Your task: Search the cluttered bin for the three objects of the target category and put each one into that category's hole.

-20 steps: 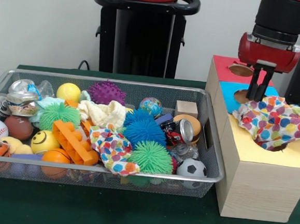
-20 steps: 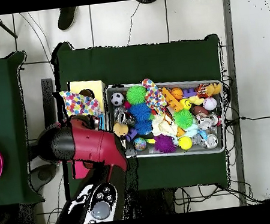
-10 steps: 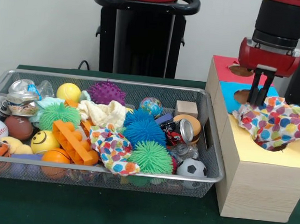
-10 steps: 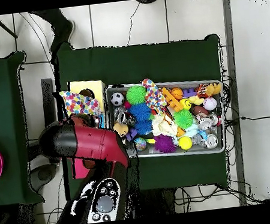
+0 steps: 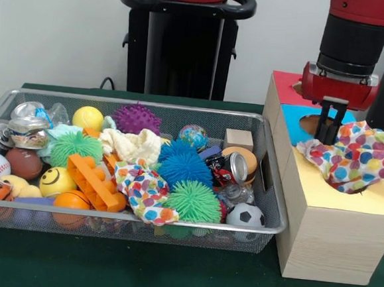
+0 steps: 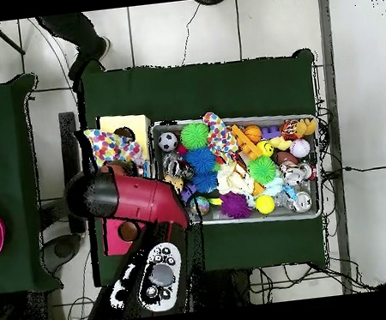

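Polka-dot cloth (image 5: pixel 358 158) lies crumpled on top of the wooden box (image 5: pixel 327 237), over its yellow section and hanging a little past the box's right edge as the front view shows it. The claw (image 5: pixel 325 131) stands just beside that cloth, at its upper left corner above the blue section of the box top; its dark fingers (image 5: pixel 321 127) point down and appear to touch or nearly touch the cloth's edge. The fingers are close together, as the front view shows. From overhead the red arm (image 6: pixel 136 199) covers the claw, and the cloth (image 6: pixel 113 147) shows past the arm's end on the box (image 6: pixel 123 125).

Beside the box, touching or nearly touching its left side in the front view, sits the wire bin (image 5: pixel 273 223) on the green tabletop (image 5: pixel 135 272). A second polka-dot cloth (image 5: pixel 143 189) lies in the bin toward the front, well apart from the claw, between an orange block toy (image 5: pixel 92 181) and a green spiky ball (image 5: pixel 194 201). A pale cream cloth (image 5: pixel 133 144) lies farther back in the bin, next to a blue spiky ball (image 5: pixel 183 166). A small soccer ball (image 5: pixel 245 216) sits in the bin's corner nearest the box.
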Robot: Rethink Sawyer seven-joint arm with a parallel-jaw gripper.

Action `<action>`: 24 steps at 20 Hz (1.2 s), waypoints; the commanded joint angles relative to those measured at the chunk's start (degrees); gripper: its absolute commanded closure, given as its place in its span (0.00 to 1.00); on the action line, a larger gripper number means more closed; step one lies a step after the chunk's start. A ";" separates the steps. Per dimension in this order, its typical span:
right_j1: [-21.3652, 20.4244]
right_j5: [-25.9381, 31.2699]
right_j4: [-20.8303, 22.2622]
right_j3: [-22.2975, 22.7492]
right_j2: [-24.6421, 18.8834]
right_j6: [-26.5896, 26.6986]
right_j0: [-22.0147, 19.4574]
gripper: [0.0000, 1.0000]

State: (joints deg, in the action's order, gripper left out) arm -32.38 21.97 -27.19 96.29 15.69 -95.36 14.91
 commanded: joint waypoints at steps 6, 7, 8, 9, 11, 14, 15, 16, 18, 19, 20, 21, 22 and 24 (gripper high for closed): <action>1.15 -3.76 -4.45 8.43 -14.61 -11.77 -5.82 1.00; 0.27 -6.25 -4.54 9.53 -16.85 -11.06 -7.34 1.00; -0.11 -7.42 -4.30 9.78 -17.44 -11.16 -7.67 1.00; -0.42 -9.11 -3.68 9.71 -17.49 -11.55 -7.70 1.00; -0.36 -12.25 -2.89 9.83 -19.00 -12.15 -8.88 1.00; 0.35 -15.91 -1.64 9.59 -20.25 -13.49 -9.72 1.00; 0.64 -16.43 -1.57 9.28 -20.00 -13.85 -9.47 1.00; 0.93 -16.95 -1.49 8.97 -19.74 -14.21 -9.23 1.00; 1.57 -16.83 -1.99 7.93 -18.42 -14.68 -8.08 1.00; 1.92 -16.56 -2.27 7.35 -17.81 -14.78 -7.60 1.00; 2.27 -16.29 -2.56 6.77 -17.20 -14.88 -7.12 1.00; 2.73 -16.26 -2.64 6.18 -16.74 -14.82 -6.84 1.00; 3.19 -16.22 -2.71 5.58 -16.29 -14.75 -6.56 1.00; 4.10 -17.17 -2.49 5.03 -16.85 -14.48 -7.09 1.00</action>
State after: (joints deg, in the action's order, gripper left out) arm -35.92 13.89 -28.59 102.18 5.75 -95.35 7.58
